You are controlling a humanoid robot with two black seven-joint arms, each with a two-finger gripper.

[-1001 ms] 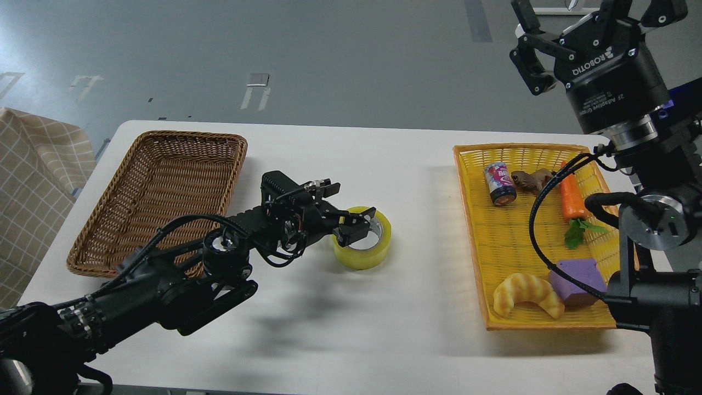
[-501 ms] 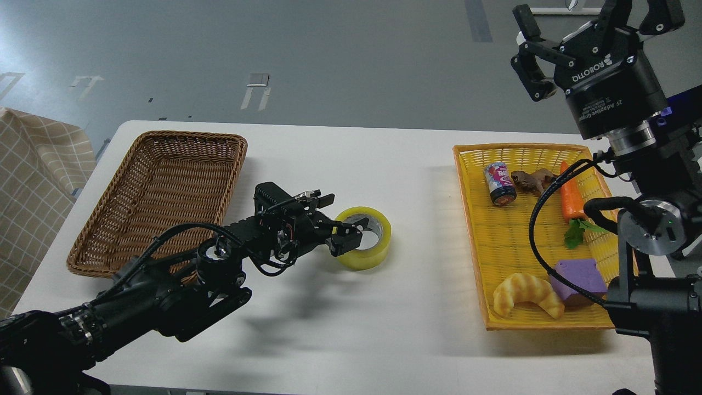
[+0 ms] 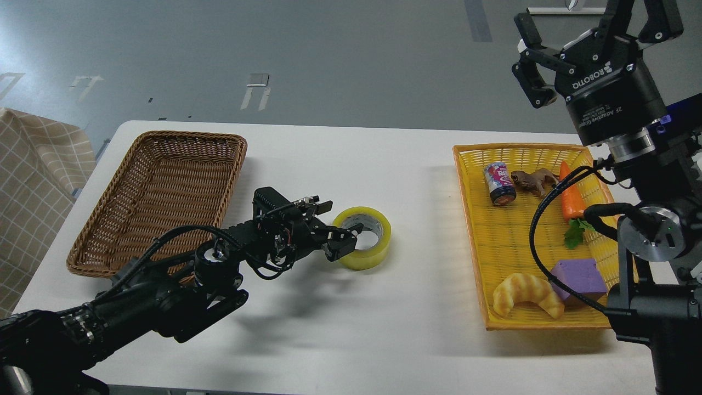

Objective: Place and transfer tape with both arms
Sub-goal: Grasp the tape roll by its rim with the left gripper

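Head view: the tape (image 3: 368,237) lies flat on the white desk (image 3: 351,329), between the brown wicker basket (image 3: 159,192) and the yellow tray (image 3: 535,236). Left gripper (image 3: 343,233) sits at its near-left rim, jaws apart astride the wall. Right gripper (image 3: 589,33) hangs high above the tray, jaws spread, empty.

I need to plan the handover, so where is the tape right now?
In the head view the tape lies flat on the white table, mid-table between the brown basket and the yellow tray, at the left hand.
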